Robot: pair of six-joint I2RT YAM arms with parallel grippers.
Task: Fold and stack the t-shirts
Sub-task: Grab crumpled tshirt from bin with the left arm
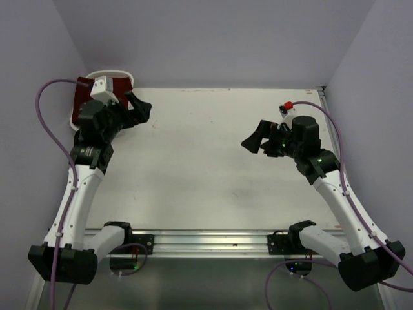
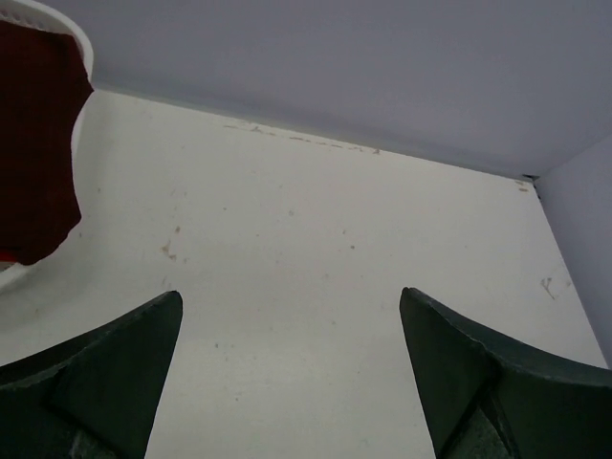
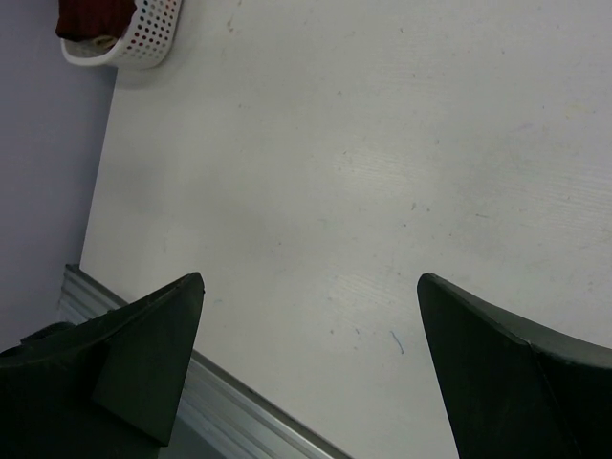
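So far nothing is folded: the maroon t-shirt (image 1: 80, 97) lies bunched in the white basket (image 1: 117, 73) at the table's (image 1: 193, 174) far left corner, and no turquoise shirt shows in any view. Your left gripper (image 1: 141, 106) hangs just beside the basket, jaws spread and empty; your right gripper (image 1: 253, 141) hovers well apart, likewise spread and holding nothing. By my reading, you have the pulling out, folding and stacking all left to do.

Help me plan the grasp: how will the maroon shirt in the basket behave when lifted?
Probably floppy: the maroon shirt drapes limply over the basket rim, so it should sag from a single pinch. Likely light; the plastic basket might shift if cloth snags.
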